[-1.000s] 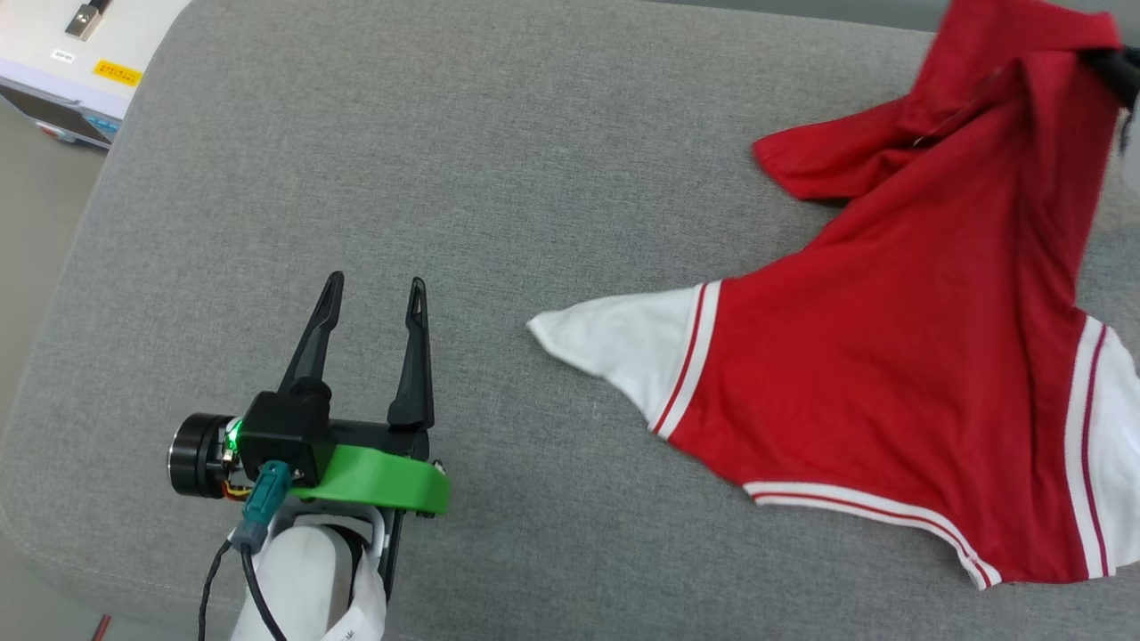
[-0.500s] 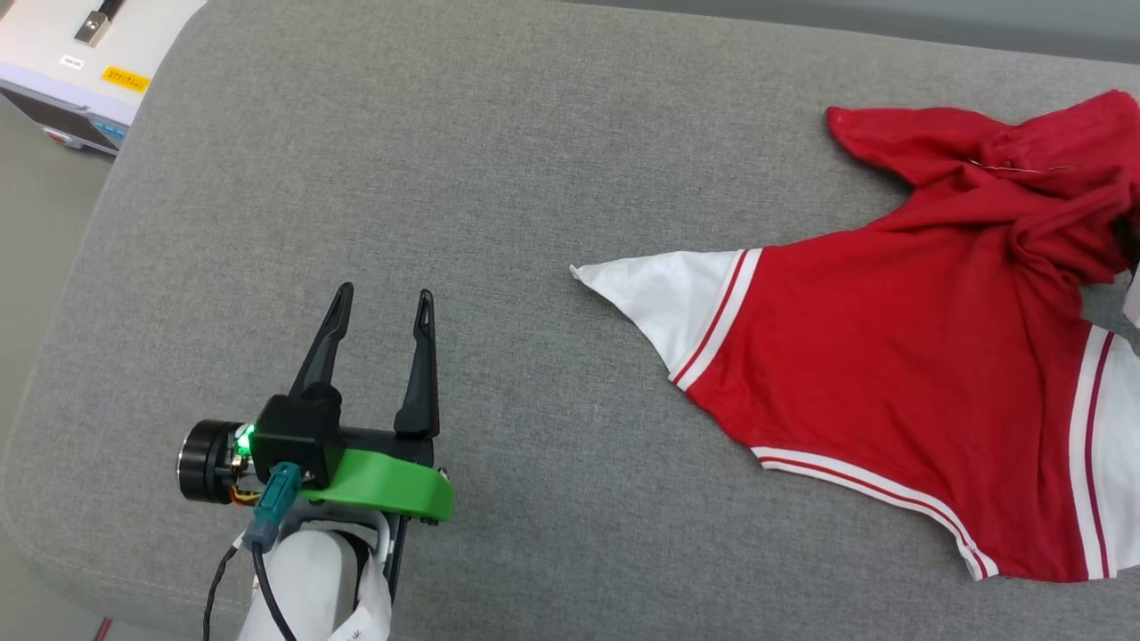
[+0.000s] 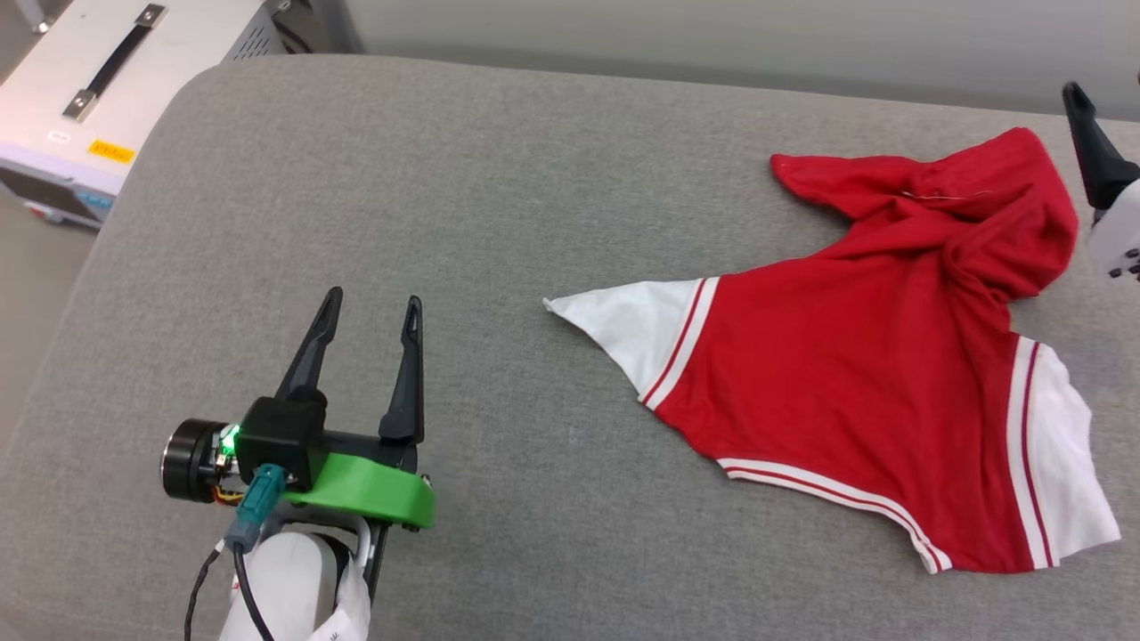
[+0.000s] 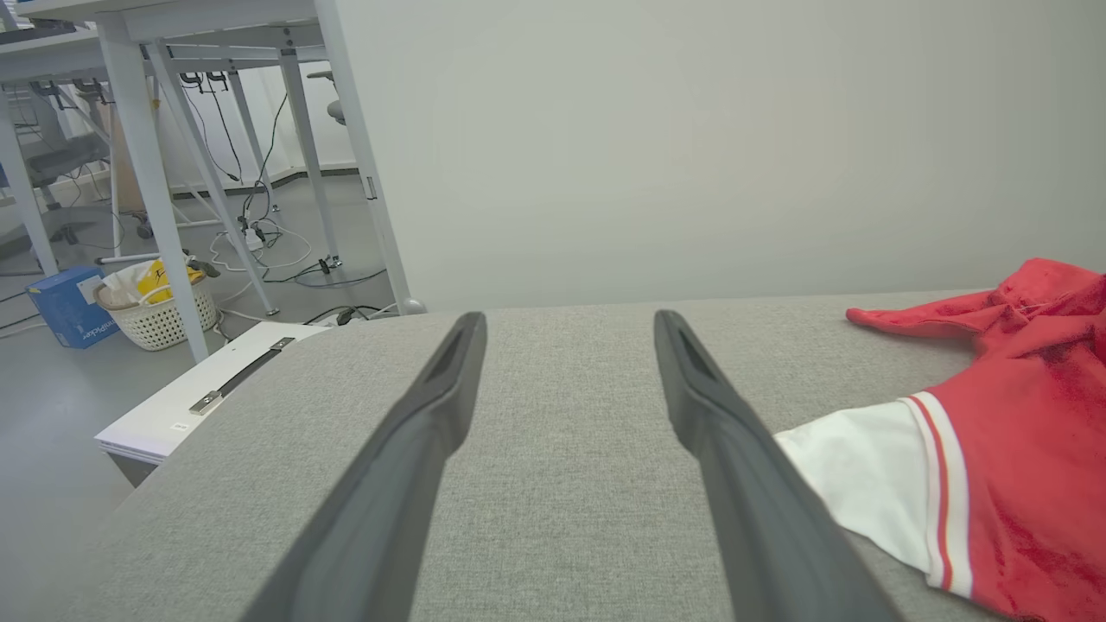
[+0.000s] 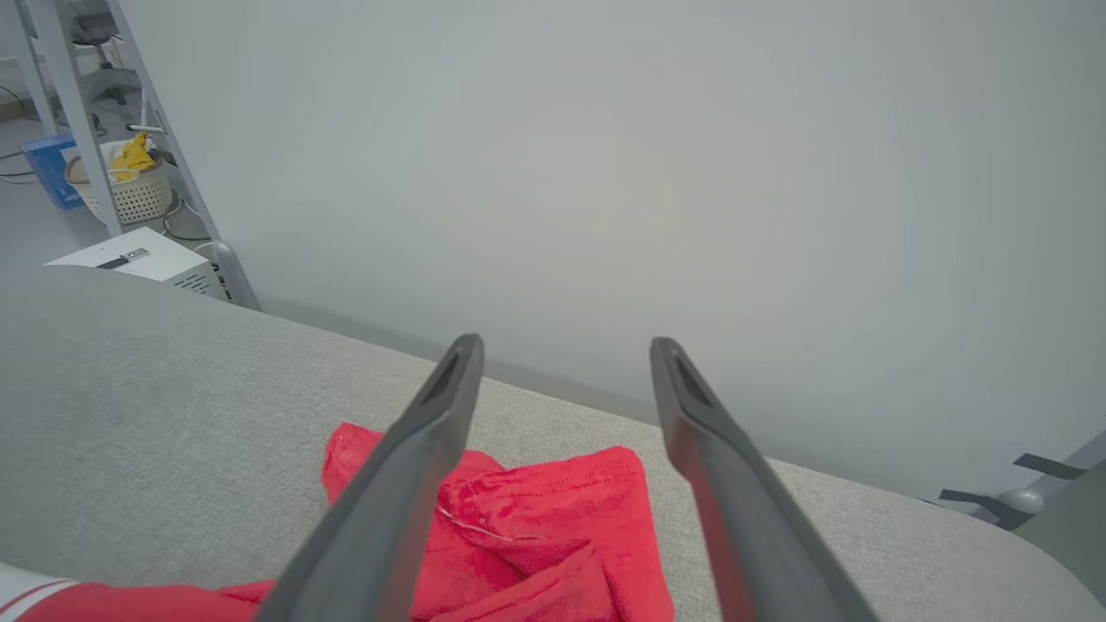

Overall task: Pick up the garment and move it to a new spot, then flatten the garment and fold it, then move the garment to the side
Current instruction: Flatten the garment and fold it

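Left fingers (image 3: 405, 374) spread over cushion (image 3: 499, 196), well apart from garment (image 3: 855, 374).

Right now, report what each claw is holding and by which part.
Nothing is held. The left claw is open over the bare grey cushion; the right claw is open near the bunched end of the red jersey.

Lab, desk frames (image 4: 149, 173), floor cables (image 4: 263, 242)

your head camera looks steeply down on the grey cushion (image 3: 534, 178). each wrist camera sits low, close over it, facing the far wall (image 4: 691, 130). all three share the shirt (image 3: 855, 383) on the right.
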Available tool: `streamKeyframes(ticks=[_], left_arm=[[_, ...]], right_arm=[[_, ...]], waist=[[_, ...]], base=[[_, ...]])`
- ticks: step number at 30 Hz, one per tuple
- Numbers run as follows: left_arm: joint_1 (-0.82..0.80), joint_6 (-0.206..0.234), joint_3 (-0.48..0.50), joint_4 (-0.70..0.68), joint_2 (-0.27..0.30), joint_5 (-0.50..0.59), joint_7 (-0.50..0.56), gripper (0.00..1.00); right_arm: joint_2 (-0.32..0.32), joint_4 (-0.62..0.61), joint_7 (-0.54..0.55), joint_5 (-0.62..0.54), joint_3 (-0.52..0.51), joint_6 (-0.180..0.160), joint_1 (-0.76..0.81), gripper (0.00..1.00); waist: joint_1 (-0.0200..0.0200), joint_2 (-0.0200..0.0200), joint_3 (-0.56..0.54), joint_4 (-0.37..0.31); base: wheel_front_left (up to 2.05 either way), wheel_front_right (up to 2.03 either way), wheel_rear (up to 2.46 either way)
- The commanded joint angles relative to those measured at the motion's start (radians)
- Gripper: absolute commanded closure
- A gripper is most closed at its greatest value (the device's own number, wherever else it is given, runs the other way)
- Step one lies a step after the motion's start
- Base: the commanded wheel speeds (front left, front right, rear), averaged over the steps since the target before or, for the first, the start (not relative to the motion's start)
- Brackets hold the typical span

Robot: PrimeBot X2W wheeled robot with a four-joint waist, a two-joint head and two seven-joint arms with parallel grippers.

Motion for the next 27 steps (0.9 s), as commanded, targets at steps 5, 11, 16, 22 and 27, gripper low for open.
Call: streamKeyframes(ticks=[5, 11, 16, 22, 27], left_arm=[[-0.049, -0.036, -0.051, 0.033, 0.061, 0.002, -0.006, 0.00], [-0.161, -0.048, -0.146, 0.099, 0.147, -0.054, -0.003, 0.00], [-0.295, -0.049, -0.339, 0.134, 0.268, -0.213, 0.095, 0.00], [-0.481, -0.049, -0.612, 0.134, 0.399, -0.448, 0.316, 0.00], [-0.623, -0.049, -0.812, 0.122, 0.443, -0.645, 0.510, 0.00]], right_arm=[[0.050, -0.260, -0.008, -0.191, -0.241, -0.001, 0.251, 0.00], [0.156, -0.495, -0.009, -0.371, -0.452, -0.001, 0.518, 0.00], [0.220, -0.624, 0.003, -0.448, -0.554, -0.001, 0.676, 0.00], [0.286, -0.739, 0.061, -0.496, -0.612, -0.001, 0.802, 0.00], [0.323, -0.794, 0.094, -0.504, -0.613, -0.001, 0.850, 0.00]], waist=[[0.0000, 0.0000, -0.050, -0.055], [0.0000, 0.0000, -0.074, -0.087], [0.0000, 0.0000, -0.086, -0.109], [0.0000, 0.0000, -0.081, -0.134], [0.0000, 0.0000, -0.062, -0.159]], base=[[0.00, 0.00, 0.00], [0.00, 0.00, 0.00], [0.00, 0.00, 0.00], [0.00, 0.00, 0.00], [0.00, 0.00, 0.00]])
